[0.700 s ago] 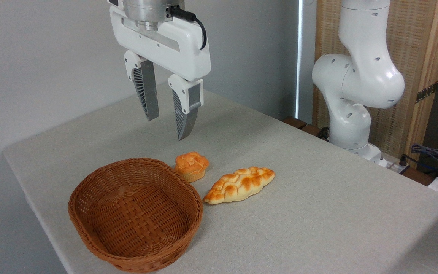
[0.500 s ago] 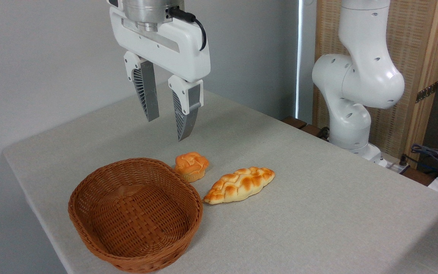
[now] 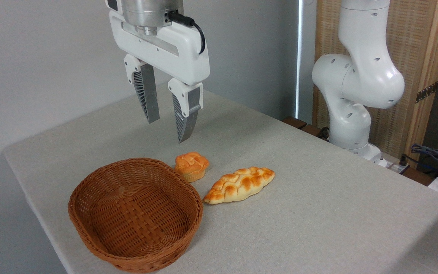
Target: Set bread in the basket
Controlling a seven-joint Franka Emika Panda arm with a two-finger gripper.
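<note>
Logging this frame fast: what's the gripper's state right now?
Gripper: open, holding nothing, above the bread on the table.

The tool (image 3: 167, 131) hangs from the white arm (image 3: 359, 76), pointing down, fingers parted, empty

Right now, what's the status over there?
Gripper open, empty, above bun. Bun on table beside basket. Basket empty. Nothing in the way.

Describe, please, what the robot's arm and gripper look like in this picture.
The arm is glossy white with rounded joint housings and small dark holes. The gripper has a white boxy body under a silver metal cylinder, and a black cable loops into its side. Its two fingers are grey, tapered and ribbed on the sides, set in white mounts.
</note>
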